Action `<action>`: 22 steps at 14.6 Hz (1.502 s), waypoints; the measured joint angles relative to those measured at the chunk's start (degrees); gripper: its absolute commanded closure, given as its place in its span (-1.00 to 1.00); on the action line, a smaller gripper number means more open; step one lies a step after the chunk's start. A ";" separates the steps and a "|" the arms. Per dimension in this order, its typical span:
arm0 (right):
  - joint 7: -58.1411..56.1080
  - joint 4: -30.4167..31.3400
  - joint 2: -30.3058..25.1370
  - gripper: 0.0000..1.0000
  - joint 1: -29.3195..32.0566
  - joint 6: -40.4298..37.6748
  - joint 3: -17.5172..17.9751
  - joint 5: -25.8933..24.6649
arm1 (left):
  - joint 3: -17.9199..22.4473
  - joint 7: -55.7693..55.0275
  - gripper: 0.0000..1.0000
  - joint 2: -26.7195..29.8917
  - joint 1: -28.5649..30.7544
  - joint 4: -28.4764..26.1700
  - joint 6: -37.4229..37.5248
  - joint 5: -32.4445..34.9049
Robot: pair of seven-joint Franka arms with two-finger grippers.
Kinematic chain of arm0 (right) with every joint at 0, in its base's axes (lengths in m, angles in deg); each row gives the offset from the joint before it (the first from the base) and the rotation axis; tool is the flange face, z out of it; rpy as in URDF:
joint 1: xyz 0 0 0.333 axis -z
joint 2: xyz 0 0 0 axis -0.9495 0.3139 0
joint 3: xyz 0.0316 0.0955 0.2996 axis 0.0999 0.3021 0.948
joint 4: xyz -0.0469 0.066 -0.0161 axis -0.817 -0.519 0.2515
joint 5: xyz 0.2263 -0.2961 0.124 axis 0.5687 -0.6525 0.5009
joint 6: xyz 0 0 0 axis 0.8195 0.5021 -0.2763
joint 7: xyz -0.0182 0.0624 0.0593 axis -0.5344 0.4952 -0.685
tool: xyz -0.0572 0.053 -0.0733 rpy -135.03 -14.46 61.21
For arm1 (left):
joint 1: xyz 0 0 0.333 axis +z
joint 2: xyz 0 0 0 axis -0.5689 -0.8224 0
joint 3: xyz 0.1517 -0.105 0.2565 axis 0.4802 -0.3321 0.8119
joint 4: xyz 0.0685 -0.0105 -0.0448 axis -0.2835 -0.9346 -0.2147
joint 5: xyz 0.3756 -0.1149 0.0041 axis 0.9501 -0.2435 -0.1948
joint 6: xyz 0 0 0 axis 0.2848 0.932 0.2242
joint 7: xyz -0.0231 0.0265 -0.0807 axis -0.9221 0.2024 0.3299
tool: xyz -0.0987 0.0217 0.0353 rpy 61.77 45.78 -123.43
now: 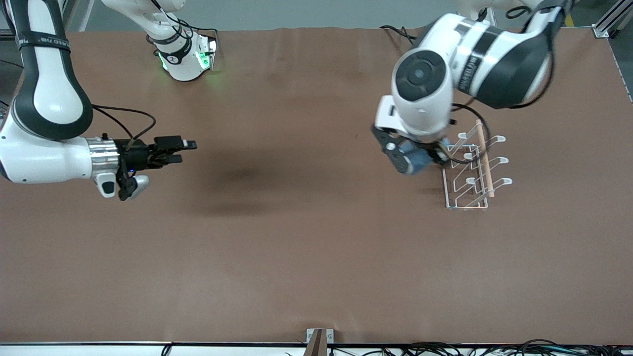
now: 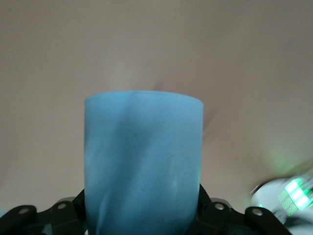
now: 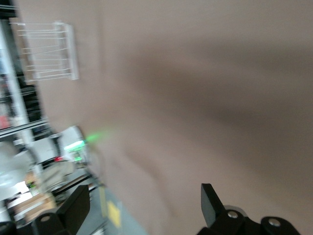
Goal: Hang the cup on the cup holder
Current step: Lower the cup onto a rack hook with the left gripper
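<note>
Front view: your left gripper [image 1: 414, 157] pinches the cup [image 1: 413, 159] by its sides, up in the air just beside the cup holder [image 1: 472, 170]. Expect light, stiff, smooth plastic; hold mid-wall. Your right gripper [image 1: 175, 151] moves, fingers spread, well apart from the cup holder.

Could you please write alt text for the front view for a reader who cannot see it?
The left gripper holds the light blue cup beside the white wire cup holder on the brown table. The right gripper moves, open, above the table near the right arm's end.
</note>
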 measured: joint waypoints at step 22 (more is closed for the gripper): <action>18.87 -31.08 -6.97 -1.00 0.36 -15.85 -1.46 -32.32 | -0.10 13.40 0.51 -6.51 0.48 -22.22 3.63 37.08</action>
